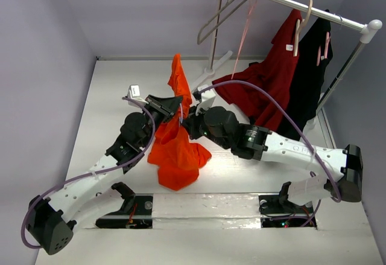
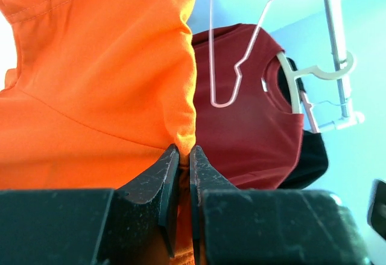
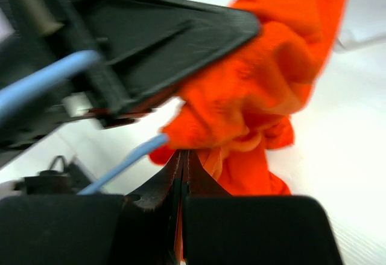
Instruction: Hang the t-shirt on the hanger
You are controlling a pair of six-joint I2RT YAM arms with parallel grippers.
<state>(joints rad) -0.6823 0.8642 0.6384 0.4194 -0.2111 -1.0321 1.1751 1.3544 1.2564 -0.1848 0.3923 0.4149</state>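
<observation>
1. The t-shirt [image 1: 178,150] hangs over the middle of the table [image 1: 114,90], between the two arms. Its top is bunched into a peak above them and its lower folds droop toward the table; whether they touch it I cannot tell.
2. The left end effector [image 2: 181,151] is clenched on a fold of orange cloth, which rises straight out of its pinched fingers. Holding it high likely lets the garment's own weight pull it long instead of leaving it in a heap.
3. The right end effector [image 3: 183,154] is closed as well. A sliver of orange shows in the seam between its fingers, so I judge it grips the shirt just beside the left one's hold. Two close grips would suit spreading an opening.
4. The hanger [image 3: 123,163] shows best in the right wrist view, as a light-blue bar running up from the lower left and vanishing under the cloth right at the fingertips. It seems partly inside the shirt — how far, the blur hides.
5. The dark red shirt [image 2: 241,132] hangs on the rail [image 1: 289,2], well apart from the work. By my reading the t-shirt is not yet seated on the hanger — the threading is under way.
</observation>
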